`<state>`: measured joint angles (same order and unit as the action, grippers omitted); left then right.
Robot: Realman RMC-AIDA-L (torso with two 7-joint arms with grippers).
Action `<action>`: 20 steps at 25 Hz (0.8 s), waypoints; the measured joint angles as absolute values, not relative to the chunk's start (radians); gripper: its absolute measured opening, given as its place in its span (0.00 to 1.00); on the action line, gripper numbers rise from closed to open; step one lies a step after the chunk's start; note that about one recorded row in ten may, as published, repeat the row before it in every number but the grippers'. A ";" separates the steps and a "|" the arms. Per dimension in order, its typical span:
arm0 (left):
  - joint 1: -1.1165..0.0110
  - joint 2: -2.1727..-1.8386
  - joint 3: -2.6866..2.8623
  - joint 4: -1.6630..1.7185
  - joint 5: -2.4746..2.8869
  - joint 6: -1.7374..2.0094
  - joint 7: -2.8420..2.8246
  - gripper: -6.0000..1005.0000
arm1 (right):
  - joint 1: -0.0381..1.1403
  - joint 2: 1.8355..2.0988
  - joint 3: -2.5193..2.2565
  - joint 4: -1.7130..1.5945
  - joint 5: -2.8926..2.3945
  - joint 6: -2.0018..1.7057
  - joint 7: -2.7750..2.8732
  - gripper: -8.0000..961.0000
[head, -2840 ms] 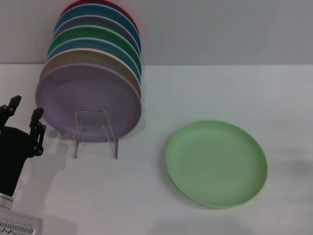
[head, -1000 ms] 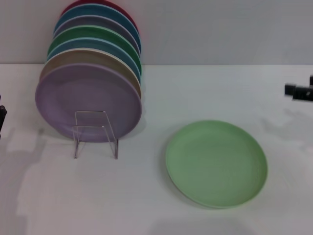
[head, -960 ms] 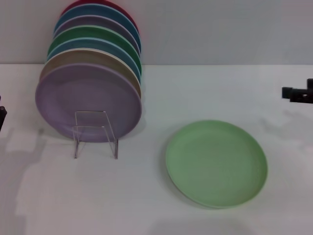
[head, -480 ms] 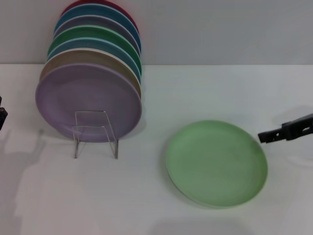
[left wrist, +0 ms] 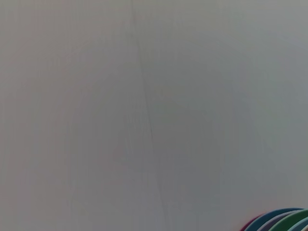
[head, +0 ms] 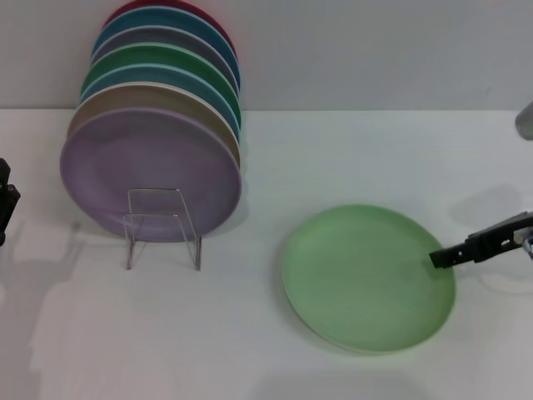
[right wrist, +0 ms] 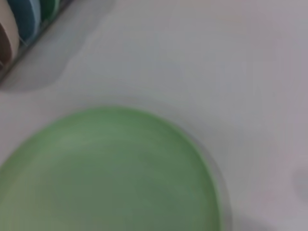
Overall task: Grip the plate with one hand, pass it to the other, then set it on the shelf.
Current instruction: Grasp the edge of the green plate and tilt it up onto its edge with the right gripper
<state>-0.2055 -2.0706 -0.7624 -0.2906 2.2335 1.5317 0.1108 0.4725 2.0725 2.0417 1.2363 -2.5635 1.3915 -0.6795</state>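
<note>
Light-green, the plate [head: 368, 278] lay flat on the white surface [head: 350, 158], at four o'clock from the shelf [head: 162, 227], while our right gripper [head: 441, 257] reached its three-o'clock rim, jaws' state unclear, so we judged gripping came next; left gripper [head: 7, 200] idle at nine o'clock.

Light is soft, even and fairly bright in the head view, falling from above; the white table [head: 350, 150] shows no harsh glare. Faint grey shadows spread toward seven o'clock of the shelf [head: 162, 227] and at about two o'clock of the plate [head: 366, 279]. The right wrist view is out of focus throughout, its plate [right wrist: 108, 173] rim smeared. The left wrist view is dim, flat grey, nearly featureless.
</note>
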 joint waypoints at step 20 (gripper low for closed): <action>-0.212 -2.073 -0.736 -0.298 2.233 1.534 0.111 0.84 | 0.539 2.070 2.013 1.118 -2.586 1.321 -0.676 0.85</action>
